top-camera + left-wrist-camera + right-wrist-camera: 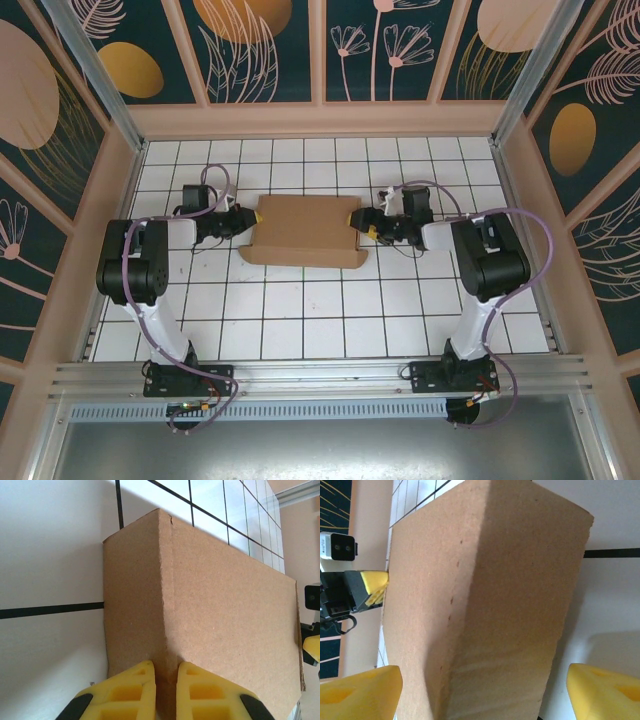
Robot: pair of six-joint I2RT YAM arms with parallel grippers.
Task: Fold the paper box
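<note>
The paper box (pixel 302 230) lies as a flat brown rectangular box on the middle of the tiled table, with a flap edge along its near side. My left gripper (pixel 243 218) is at the box's left end. In the left wrist view its yellow fingers (pixel 135 692) stand close together, pinched on the folded edge of the box (pixel 225 605). My right gripper (pixel 362 225) is at the box's right end. In the right wrist view its fingers (pixel 365 690) are spread wide, one on either side of the box end (pixel 470 580), with gaps to the cardboard.
The white tiled table (pixel 320 320) is ringed by wooden-framed patterned walls (pixel 320 60). An aluminium rail (pixel 320 375) runs along the near edge by the arm bases. Bare tiles lie in front of and behind the box.
</note>
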